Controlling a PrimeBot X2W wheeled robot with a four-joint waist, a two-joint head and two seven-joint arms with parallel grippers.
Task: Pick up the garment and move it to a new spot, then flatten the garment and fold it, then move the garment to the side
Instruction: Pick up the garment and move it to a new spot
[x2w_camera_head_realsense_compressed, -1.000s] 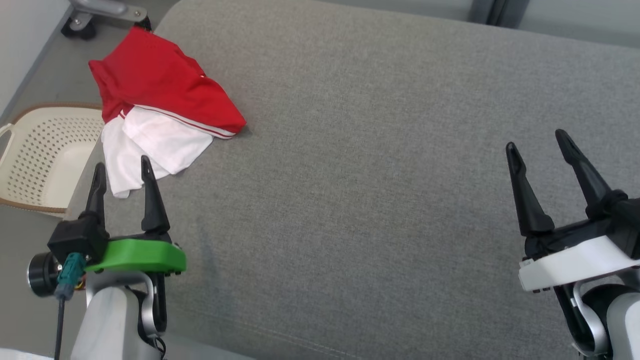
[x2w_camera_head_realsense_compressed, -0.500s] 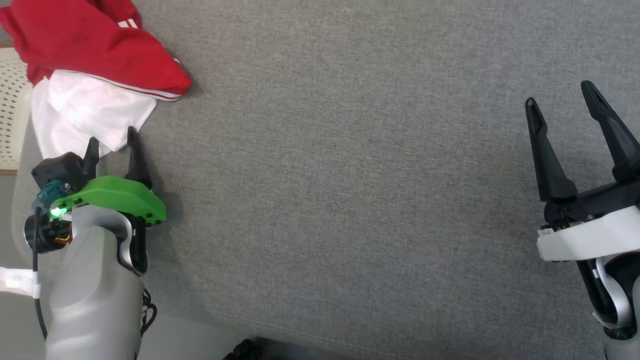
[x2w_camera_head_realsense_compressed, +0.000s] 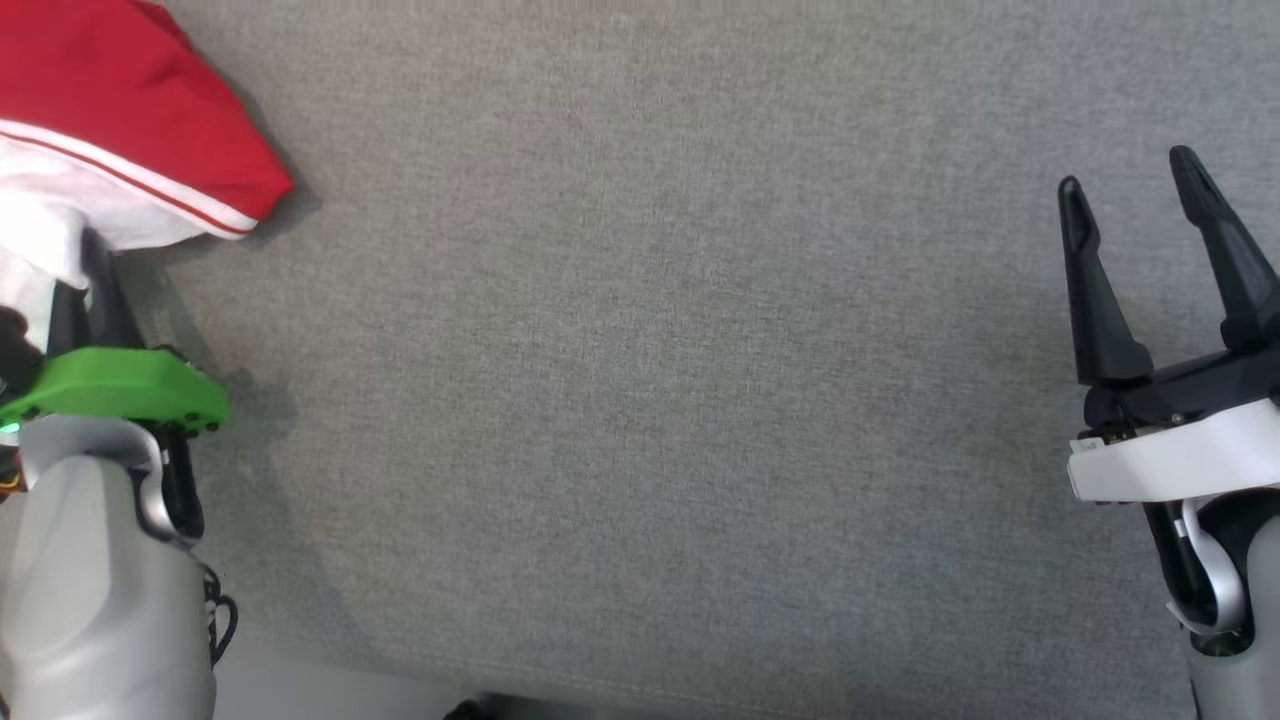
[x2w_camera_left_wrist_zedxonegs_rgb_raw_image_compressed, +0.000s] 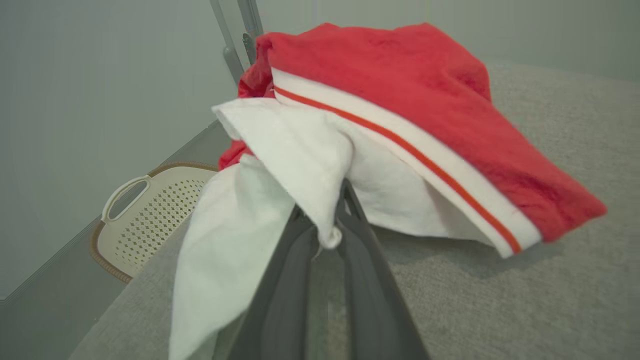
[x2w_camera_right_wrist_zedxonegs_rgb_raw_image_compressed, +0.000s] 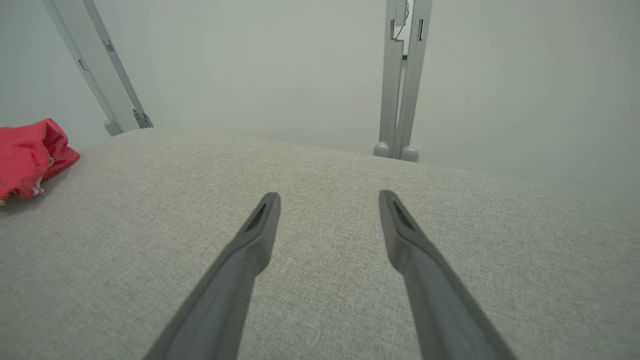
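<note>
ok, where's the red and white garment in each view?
Head view: red and white fabric garment, top-left corner.
Left wrist view: centre and upper right, white corner pinched in the left gripper.
Right wrist view: left edge, mid-height.
Shared landmark: grey fabric surface beneath it.

Left end effector (x2w_camera_left_wrist_zedxonegs_rgb_raw_image_compressed: 327, 227): jaws wide a second ago, short of the garment (x2w_camera_left_wrist_zedxonegs_rgb_raw_image_compressed: 390, 85); now closed on its white edge. Head camera: view shifted, garment now at upper-left corner.

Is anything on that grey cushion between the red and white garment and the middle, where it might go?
Nothing visible does. The left gripper is shut on the garment at its white corner; the grey cushion towards the middle shows bare fabric.
</note>
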